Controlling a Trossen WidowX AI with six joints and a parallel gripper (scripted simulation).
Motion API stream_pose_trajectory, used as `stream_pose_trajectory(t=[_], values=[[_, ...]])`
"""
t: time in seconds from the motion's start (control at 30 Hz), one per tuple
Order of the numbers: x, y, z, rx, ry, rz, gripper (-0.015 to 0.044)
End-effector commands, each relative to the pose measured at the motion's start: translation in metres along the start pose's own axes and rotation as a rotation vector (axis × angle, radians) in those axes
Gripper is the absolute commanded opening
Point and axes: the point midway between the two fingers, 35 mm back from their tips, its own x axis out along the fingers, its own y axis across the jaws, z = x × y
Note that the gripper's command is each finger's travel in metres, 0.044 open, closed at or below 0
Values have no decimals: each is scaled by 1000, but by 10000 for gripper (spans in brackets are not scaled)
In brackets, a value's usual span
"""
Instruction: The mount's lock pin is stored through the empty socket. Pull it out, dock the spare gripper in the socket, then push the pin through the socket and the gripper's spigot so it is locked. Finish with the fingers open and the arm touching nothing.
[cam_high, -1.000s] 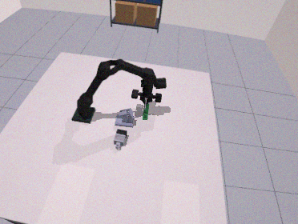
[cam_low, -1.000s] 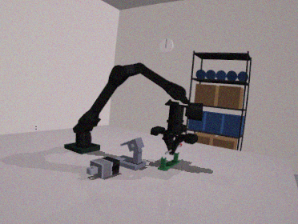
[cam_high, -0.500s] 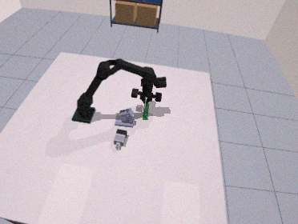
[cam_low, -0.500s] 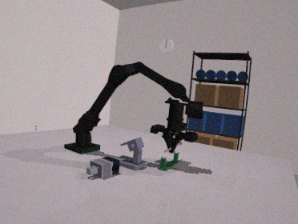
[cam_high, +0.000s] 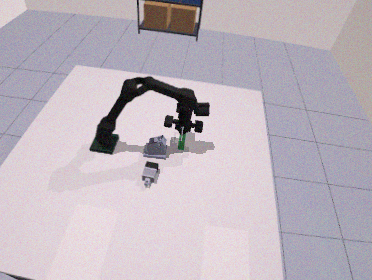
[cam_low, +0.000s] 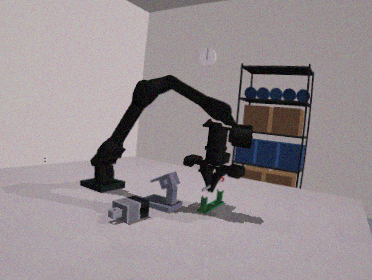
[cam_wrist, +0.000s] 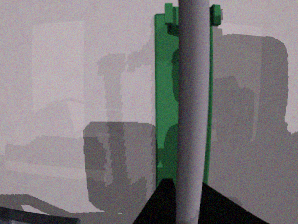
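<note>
The gripper (cam_low: 214, 186) is closed on the lock pin (cam_wrist: 192, 96), a thin, stiff, smooth rod, probably light and slippery; hold it near one end. Below is the green cradle (cam_high: 180, 142); at nine o'clock the mount (cam_high: 156, 148), at seven the spare gripper (cam_high: 150, 173).

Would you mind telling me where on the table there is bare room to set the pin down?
The wide near stretch of the table below the spare gripper is bare, as is the right side past the green cradle. It is crowded between the arm's base, mount and cradle, where the gripper holds the pin.
</note>
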Motion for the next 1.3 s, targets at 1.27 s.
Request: stream_pose_trajectory(t=[1.27], values=[[31,-6,-18,-7,-1,-17,0]])
